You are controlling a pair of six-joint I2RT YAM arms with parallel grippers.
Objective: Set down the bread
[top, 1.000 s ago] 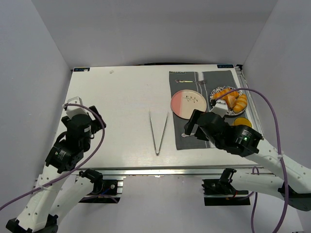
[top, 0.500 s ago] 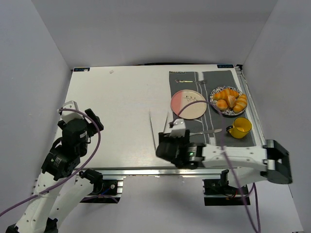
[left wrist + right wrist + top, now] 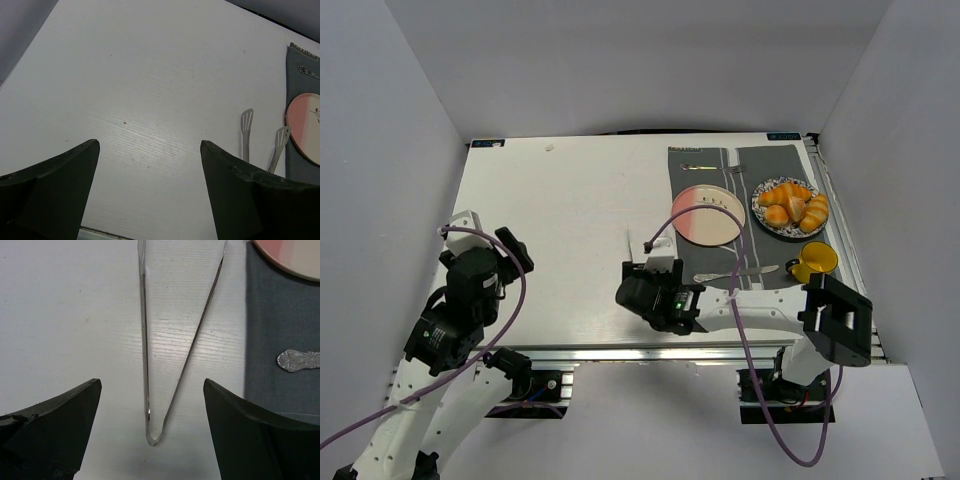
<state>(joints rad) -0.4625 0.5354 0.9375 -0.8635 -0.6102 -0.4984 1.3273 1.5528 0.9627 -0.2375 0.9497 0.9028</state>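
The bread (image 3: 777, 214), a small golden bun, lies among croissants on a patterned plate (image 3: 760, 200) at the right rear. A pink plate (image 3: 708, 215) rests on the grey placemat (image 3: 705, 165) to its left. My right gripper (image 3: 655, 272) hovers at the table's middle, open. In the right wrist view the right gripper (image 3: 151, 382) straddles the hinge end of metal tongs (image 3: 144, 340) without touching them. My left gripper (image 3: 515, 247) is at the near left, open and empty; under the left gripper (image 3: 150, 142) is bare table.
A yellow cup (image 3: 815, 262) stands at the placemat's near right corner, with cutlery (image 3: 735, 272) beside it. The left wrist view catches the tongs' tips (image 3: 246, 120) and the pink plate (image 3: 305, 125). Grey walls close in the table on three sides.
My right arm has swung from beside the plates to the table's middle, above the tongs, uncovering the cup and cutlery. The left arm has drawn back a little.
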